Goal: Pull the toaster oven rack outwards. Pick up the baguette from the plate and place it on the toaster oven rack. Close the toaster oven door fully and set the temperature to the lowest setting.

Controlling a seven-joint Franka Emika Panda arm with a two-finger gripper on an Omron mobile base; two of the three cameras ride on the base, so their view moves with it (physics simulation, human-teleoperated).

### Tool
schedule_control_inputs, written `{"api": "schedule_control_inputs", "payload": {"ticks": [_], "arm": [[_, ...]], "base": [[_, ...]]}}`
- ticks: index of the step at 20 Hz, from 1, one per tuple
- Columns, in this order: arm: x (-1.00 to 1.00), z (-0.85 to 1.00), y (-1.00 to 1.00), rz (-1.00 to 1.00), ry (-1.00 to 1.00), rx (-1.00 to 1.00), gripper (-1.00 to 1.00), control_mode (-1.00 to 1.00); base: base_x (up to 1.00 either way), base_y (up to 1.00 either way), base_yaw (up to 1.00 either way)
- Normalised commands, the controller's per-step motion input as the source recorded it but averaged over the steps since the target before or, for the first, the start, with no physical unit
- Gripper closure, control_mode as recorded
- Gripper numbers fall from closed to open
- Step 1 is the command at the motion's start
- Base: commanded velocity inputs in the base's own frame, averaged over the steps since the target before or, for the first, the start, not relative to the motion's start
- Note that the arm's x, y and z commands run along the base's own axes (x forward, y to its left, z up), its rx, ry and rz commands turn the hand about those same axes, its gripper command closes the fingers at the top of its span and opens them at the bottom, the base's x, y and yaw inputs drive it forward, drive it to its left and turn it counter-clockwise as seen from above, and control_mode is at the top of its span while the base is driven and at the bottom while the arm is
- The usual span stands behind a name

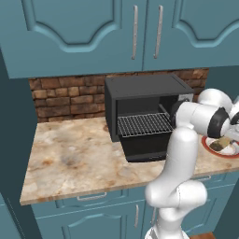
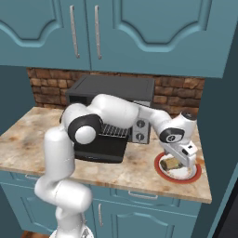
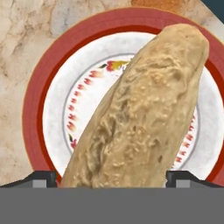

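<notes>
Baguette (image 3: 140, 113) fills most of what I see along my hand: it lies on the plate (image 3: 43, 105), a white one with a red rim and a ring of small orange marks, and it runs slantwise from just between my fingertips (image 3: 43, 178) up toward the far rim. My two tips stand wide apart, one on either side of the near end of the loaf, released and clenched on nothing. Marbled countertop (image 3: 26, 35) shows beyond the plate's rim.

From the left base view, my arm bends across the front of the toaster oven (image 1: 144, 112), which sits on the counter against the brick backsplash (image 1: 65, 98). Its door (image 1: 144, 149) hangs open and down, and the rack (image 1: 144, 124) is pulled forward over it. The plate (image 1: 209, 140) lies off to the side of the oven, under my wrist, with the baguette (image 1: 220, 144) on it.

From the right base view, my gripper (image 2: 179, 160) points down right over the plate (image 2: 193, 176), its fingers close above the baguette (image 2: 171, 164). The oven (image 2: 111, 93) stands behind and beside my hand, its silver panel with knobs (image 2: 140, 131) nearest to me. Its door (image 2: 100, 148) is down, with the rack (image 2: 114, 131) partly hidden behind my forearm. Blue cabinets (image 2: 139, 32) hang above
</notes>
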Motion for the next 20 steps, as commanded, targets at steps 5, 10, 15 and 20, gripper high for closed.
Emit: {"api": "schedule_control_inputs", "payload": {"ticks": [5, 10, 15, 20], "arm": [[0.00, -0.37, 0.00, 0.00, 0.00, 0.00, -1.00, -1.00], [0.00, -0.22, 0.04, 0.00, 0.00, 0.00, -1.00, -1.00], [-0.21, -0.01, 0.19, 0.00, 0.00, 0.00, -1.00, -1.00], [-0.03, 0.00, 0.34, -0.01, 0.00, -0.05, -1.00, -1.00]], "base": [[0.00, 0.00, 0.00], [0.00, 0.00, 0.00], [0.00, 0.00, 0.00], [0.00, 0.00, 0.00]]}}
